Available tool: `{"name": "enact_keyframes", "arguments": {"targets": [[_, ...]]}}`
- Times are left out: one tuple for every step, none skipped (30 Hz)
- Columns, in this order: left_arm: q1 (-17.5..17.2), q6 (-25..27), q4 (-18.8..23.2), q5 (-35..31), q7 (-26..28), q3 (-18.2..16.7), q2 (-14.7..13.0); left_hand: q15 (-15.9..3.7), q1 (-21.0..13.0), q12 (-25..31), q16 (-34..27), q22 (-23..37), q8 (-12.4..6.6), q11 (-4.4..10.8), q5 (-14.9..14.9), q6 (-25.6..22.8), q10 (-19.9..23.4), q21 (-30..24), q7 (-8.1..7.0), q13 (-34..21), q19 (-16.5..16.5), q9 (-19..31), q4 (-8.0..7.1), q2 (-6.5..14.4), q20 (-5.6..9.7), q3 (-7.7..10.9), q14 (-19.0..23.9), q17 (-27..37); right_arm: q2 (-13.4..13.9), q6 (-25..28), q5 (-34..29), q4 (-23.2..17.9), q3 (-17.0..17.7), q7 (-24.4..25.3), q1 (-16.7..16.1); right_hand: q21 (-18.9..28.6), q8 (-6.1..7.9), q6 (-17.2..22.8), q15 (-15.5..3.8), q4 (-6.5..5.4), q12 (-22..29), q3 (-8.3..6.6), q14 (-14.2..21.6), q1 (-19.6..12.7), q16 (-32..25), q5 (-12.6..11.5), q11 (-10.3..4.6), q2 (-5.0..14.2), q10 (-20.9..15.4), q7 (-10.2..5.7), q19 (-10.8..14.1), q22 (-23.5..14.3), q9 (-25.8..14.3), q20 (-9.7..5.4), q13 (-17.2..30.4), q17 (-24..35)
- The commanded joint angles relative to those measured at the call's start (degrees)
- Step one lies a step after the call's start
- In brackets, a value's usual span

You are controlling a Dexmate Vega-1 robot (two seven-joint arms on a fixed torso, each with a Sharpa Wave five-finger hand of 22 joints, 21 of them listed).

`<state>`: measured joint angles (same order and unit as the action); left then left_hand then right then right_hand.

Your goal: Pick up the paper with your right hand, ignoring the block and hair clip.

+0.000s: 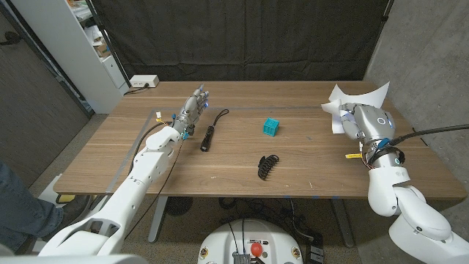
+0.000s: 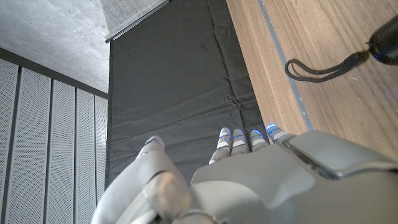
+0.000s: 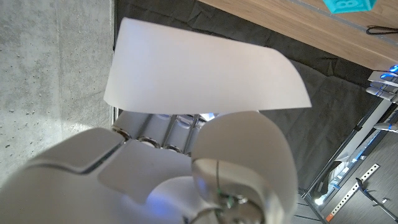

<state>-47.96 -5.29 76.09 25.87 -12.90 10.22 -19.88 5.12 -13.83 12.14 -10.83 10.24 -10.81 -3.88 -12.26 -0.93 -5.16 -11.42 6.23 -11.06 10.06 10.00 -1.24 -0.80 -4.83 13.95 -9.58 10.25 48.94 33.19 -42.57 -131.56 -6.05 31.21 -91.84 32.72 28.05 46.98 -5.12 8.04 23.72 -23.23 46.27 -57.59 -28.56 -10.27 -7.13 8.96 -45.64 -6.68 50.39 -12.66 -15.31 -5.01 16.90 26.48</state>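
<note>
My right hand [image 1: 359, 119] is at the table's right side and holds the white paper [image 1: 353, 97], which bends upward above its fingers. Close up in the right wrist view, the curved paper [image 3: 199, 78] arches over my right hand [image 3: 186, 168]. A teal block [image 1: 271, 127] sits mid-table, its corner [image 3: 348, 5] also seen past the paper. In front of the block lies a black hair clip [image 1: 267, 166]. My left hand [image 1: 192, 110] stands left of the table's middle with fingers extended and apart, holding nothing; its fingertips [image 2: 239, 138] point past the table edge.
A black stick-like tool with a cord loop [image 1: 209, 135] lies just right of my left hand; its cord [image 2: 323, 67] runs over the wood. A white box [image 1: 144, 81] sits at the back left corner. A dark curtain hangs behind the table [image 1: 220, 176].
</note>
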Motion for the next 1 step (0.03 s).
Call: {"name": "enact_keyframes", "arguments": {"targets": [[0.49, 0.1, -0.58, -0.22, 0.01, 0.44, 0.29, 0.01, -0.29, -0.05, 0.0, 0.28, -0.12, 0.3, 0.26, -0.37, -0.09, -0.06, 0.04, -0.07, 3.98, 0.34, 0.13, 0.71, -0.44, 0.04, -0.66, 0.24, -2.23, -2.24, -0.99, 0.77, 1.05, -0.53, -0.07, 0.6, 0.36, 0.57, -4.85, -0.21, -0.15, -0.23, 0.5, -0.74, 0.41, 0.05, 0.1, 0.15, -0.22, -0.48, -0.28, -0.18, -0.16, 0.24, 0.24, 0.33]]}}
